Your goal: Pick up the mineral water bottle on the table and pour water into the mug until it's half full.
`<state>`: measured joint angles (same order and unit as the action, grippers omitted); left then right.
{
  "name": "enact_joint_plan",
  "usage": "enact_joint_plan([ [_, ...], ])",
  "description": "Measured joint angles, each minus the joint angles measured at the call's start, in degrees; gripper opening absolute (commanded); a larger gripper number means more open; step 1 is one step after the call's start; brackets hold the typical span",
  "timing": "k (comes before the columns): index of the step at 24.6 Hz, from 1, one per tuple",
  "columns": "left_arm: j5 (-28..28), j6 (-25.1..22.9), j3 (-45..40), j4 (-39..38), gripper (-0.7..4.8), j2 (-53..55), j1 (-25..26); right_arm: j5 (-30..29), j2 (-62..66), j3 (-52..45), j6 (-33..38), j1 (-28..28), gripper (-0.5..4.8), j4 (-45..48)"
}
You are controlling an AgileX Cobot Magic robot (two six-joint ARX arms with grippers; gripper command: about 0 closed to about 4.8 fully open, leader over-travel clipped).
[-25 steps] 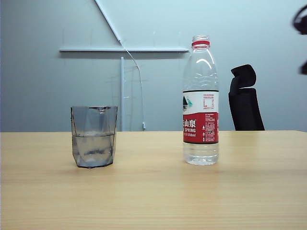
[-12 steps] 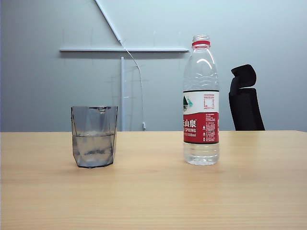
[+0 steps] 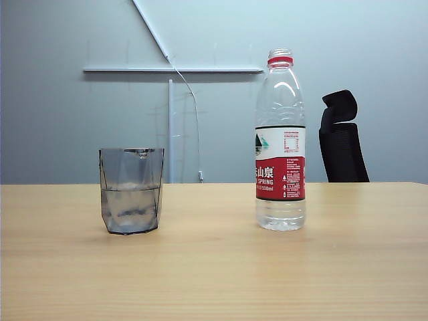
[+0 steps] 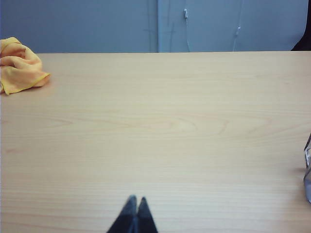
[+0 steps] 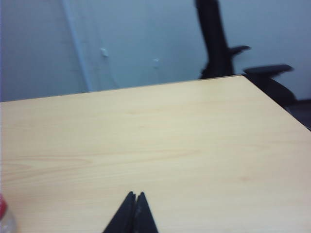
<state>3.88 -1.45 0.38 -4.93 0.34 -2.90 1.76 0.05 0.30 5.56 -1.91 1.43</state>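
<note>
Exterior view: light-wood table (image 3: 214, 267), grey wall (image 3: 67, 120), black chair (image 3: 342, 137). My left end effector (image 4: 134, 200) and right end effector (image 5: 133, 195), both pressed together, hover low; mineral water bottle (image 3: 280, 140) and mug (image 3: 131, 190) stand ahead, orange cloth (image 4: 19, 64) far beyond the left one.

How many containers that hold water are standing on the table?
2. The mug stands on the left of the table, about half full. The mineral water bottle stands upright to its right, apart from it. Neither gripper touches them.
</note>
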Motion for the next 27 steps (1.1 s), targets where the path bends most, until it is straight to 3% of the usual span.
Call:
enact_joint_plan([
  [8, 0.0, 0.0, 0.0, 0.0, -0.02, 0.0, 0.0, -0.5, 0.0, 0.0, -5.2, 0.1, -0.01, 1.1],
  [27, 0.0, 0.0, 0.0, 0.0, -0.02, 0.0, 0.0, -1.8, 0.0, 0.0, -5.4, 1.4, -0.01, 0.8],
])
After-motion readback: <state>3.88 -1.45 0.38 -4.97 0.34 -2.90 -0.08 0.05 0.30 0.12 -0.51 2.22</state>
